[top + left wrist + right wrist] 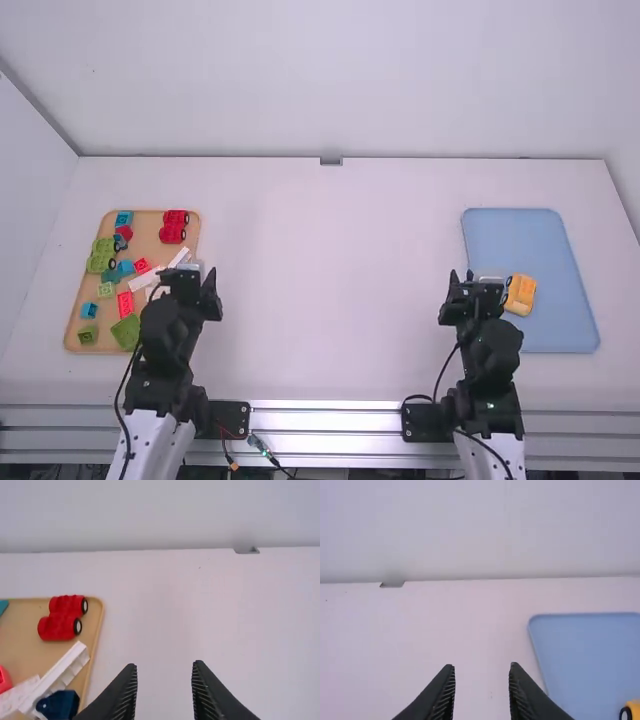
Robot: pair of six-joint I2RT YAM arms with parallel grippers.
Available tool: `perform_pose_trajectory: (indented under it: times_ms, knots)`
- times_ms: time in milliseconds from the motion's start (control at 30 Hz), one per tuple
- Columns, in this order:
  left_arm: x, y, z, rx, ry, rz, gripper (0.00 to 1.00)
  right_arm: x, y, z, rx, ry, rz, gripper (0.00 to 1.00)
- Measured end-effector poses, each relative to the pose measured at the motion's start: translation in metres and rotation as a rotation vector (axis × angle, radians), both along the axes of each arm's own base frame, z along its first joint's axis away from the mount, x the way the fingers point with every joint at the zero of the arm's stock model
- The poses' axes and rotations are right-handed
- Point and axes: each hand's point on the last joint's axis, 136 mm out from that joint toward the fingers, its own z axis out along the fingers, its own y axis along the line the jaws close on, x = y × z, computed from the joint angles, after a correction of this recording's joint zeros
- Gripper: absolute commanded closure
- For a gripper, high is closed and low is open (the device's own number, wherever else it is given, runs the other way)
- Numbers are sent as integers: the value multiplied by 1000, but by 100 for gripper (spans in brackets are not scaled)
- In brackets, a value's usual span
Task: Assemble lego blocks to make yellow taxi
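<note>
The blue tray [560, 325] contains the yellow wheeled piece [521, 294], toward its left side. Left of the blue tray is the right gripper [472, 280], fingers apart. Well left of that tray are the left gripper [190, 280], fingers apart, and the tan tray [148, 240], containing red wheeled pieces [173, 227] and assorted blocks [125, 304]

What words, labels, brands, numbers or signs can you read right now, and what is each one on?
None that I can read.
The red wheeled piece and yellow piece show no legible text.
Nor do the tan tray, blue tray, table, left arm or right arm.
</note>
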Motion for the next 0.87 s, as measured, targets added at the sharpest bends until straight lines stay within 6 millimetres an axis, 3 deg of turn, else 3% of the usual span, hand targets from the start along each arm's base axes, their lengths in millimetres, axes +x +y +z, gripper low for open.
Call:
perform_pose_trajectory:
  times_ms: [167,300,567,867]
  knots:
    - [-7,1,-22,-2,0,4,84,-3,0,-20,0,1,-2,83]
    - [-10,1,-37,-1,-5,7,91,-4,0,-10,0,-56,-2,89]
    - [-11,1,-11,-2,-118,7,100,-5,0,-2,0,-93,-2,98]
    - [-13,1,8,-2,-199,7,100,-5,0,-2,0,-93,0,100]
